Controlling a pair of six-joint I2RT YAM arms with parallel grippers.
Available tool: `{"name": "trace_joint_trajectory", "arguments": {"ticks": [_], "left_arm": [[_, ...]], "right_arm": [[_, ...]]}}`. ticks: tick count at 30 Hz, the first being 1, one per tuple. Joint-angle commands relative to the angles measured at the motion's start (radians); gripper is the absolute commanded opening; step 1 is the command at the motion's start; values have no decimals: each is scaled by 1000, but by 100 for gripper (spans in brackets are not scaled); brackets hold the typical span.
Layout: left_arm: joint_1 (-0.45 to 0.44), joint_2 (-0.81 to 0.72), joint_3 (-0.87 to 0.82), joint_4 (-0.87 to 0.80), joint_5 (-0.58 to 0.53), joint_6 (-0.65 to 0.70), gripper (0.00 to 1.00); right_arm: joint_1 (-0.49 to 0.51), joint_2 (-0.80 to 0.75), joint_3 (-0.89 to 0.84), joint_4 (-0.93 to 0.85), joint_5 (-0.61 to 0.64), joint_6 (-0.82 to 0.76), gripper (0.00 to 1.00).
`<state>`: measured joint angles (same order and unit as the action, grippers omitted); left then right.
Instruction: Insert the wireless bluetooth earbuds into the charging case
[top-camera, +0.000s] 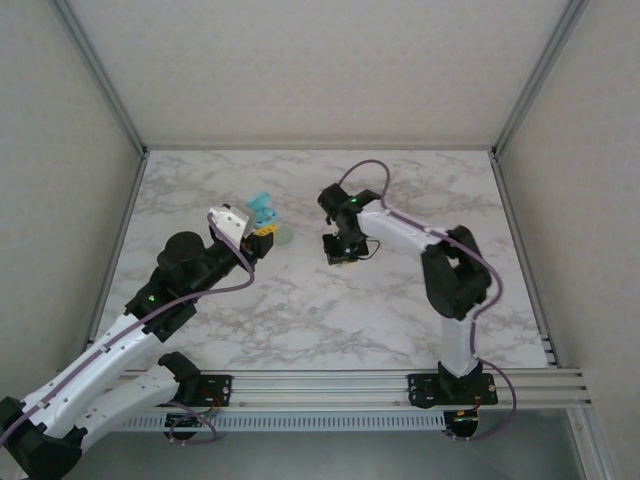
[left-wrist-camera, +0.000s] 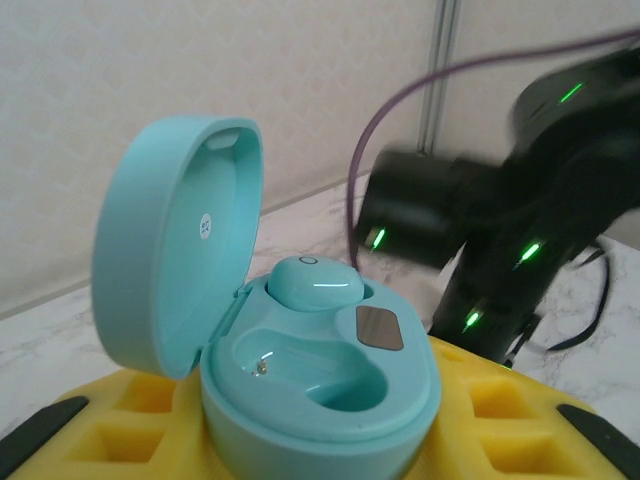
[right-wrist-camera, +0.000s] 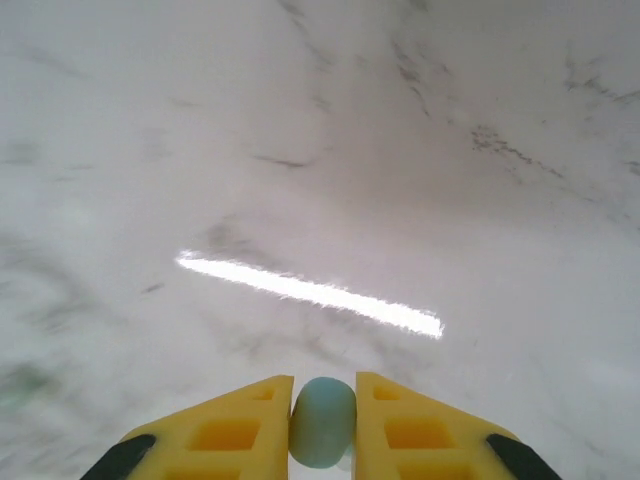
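My right pincer (right-wrist-camera: 323, 392) pinches 1 small mint earbud (right-wrist-camera: 322, 430) by its sides above the bench (right-wrist-camera: 300, 150); I judge it light, hard, glossy and apt to squirt out. My left pincer (top-camera: 262, 228) grips the open case (left-wrist-camera: 300, 410), with 1 bud (left-wrist-camera: 315, 283) seated and the near pocket (left-wrist-camera: 300, 365) free; the raised lid (left-wrist-camera: 170, 240) crowds the approach

We're looking at smooth, glossy teal plastic on the charging case (left-wrist-camera: 300, 440), and the teal earbud (left-wrist-camera: 315, 283) seated at its 12 o'clock has the same shine. The right gripper (right-wrist-camera: 323, 388) has matt yellow plastic fingers (right-wrist-camera: 235, 430); the mint earbud (right-wrist-camera: 323, 425) between them looks duller. The table (right-wrist-camera: 300, 150) is polished marble-look, throwing glare.
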<state>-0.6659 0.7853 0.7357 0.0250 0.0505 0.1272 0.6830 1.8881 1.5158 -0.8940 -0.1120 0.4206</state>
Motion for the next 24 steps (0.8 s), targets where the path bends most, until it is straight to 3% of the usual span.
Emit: {"name": "trace_joint_trajectory", "arguments": {"ticks": [1, 6, 13, 24], "left_arm": [[-1, 15, 1, 42, 19, -12, 10], [-1, 74, 25, 67, 89, -7, 10], [-3, 151, 33, 169, 237, 26, 10], [-12, 232, 47, 287, 363, 55, 9]], "right_arm": [[-40, -212, -24, 55, -168, 21, 19], [-74, -399, 10, 113, -417, 52, 19], [-71, -500, 73, 232, -650, 141, 19], [28, -448, 133, 259, -571, 134, 20]]}}
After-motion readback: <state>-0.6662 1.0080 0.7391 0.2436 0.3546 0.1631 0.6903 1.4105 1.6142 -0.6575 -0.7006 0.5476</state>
